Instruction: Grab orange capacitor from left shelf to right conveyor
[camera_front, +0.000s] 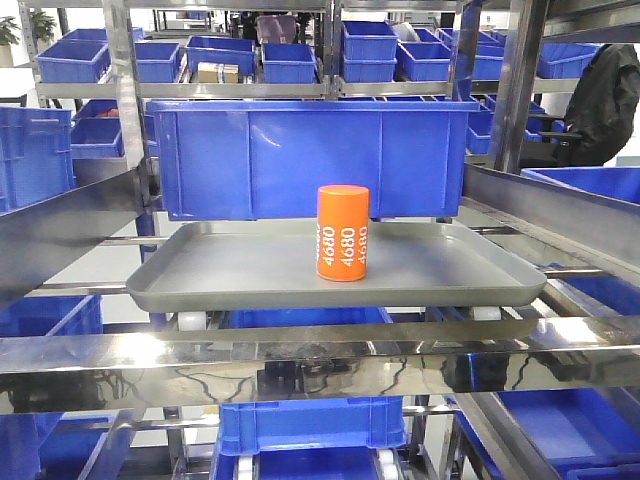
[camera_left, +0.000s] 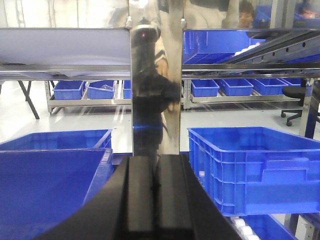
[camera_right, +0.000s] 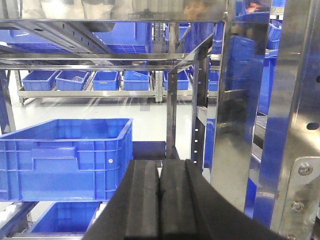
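From the front: orange capacitor (camera_front: 343, 232) upright on the bare floor of a shallow grey tray (camera_front: 220, 265), a little toward 3 o'clock from the tray's middle, rounded top edge uppermost, white "4680" printed several times down its side. Touching only the tray. Tray resting on the steel rails of the left shelf (camera_front: 300, 362), with a shiny crossbar at 6 o'clock under the tray's front lip and a large blue bin (camera_front: 260, 160) at 12 o'clock, just behind the tray's back edge. More blue bins on the racks farther back and on the levels underneath. From the left wrist: left gripper (camera_left: 155, 167) with its two black fingers pressed flat together — only a thin seam between them, nothing held. Straight ahead at 12 o'clock, a polished steel post (camera_left: 155, 90); at 3 o'clock, a blue crate (camera_left: 255, 170) with a ribbed wall; at 9 o'clock, the rim and inside of a blue box (camera_left: 45, 190). From the right wrist: right gripper (camera_right: 160, 170) likewise closed up tight, fingers face to face, empty. At 9 o'clock, a blue tub (camera_right: 65, 157) on a lower level; at 12 o'clock, a slim steel upright (camera_right: 172, 115); at 3 o'clock, a broad mirror-bright steel column (camera_right: 292, 115) with bolts low on its face.
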